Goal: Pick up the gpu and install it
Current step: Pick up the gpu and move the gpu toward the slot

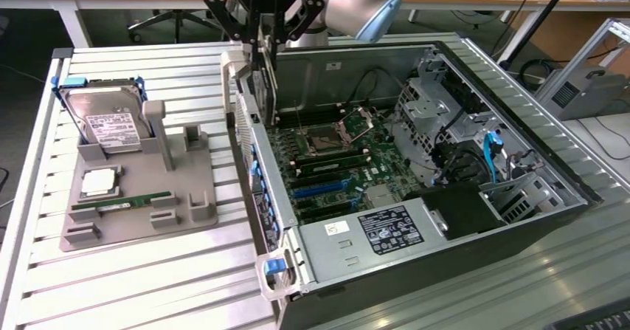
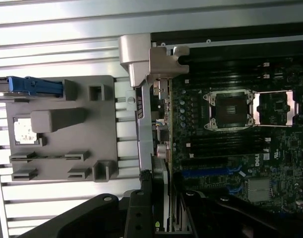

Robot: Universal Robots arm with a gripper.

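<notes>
My gripper [image 1: 265,43] hangs above the rear wall of the open computer case [image 1: 551,197], shut on the gpu [image 1: 262,86]. The card hangs edge-on below the fingers as a thin dark slab, over the rear edge of the motherboard [image 1: 330,156]. In the wrist view the gpu [image 2: 160,171] runs as a narrow strip from between the black fingers [image 2: 139,213] along the case's rear wall. The blue expansion slots [image 2: 206,172] lie just beside it, and in the exterior view these slots [image 1: 320,188] sit lower on the board.
A grey parts holder [image 1: 197,186] lies at the exterior view's left of the case, carrying a hard drive [image 1: 108,123], a square chip [image 1: 99,182] and a green RAM stick [image 1: 123,203]. A labelled power supply [image 1: 389,230] and drive cages [image 1: 443,101] fill the case's other sides.
</notes>
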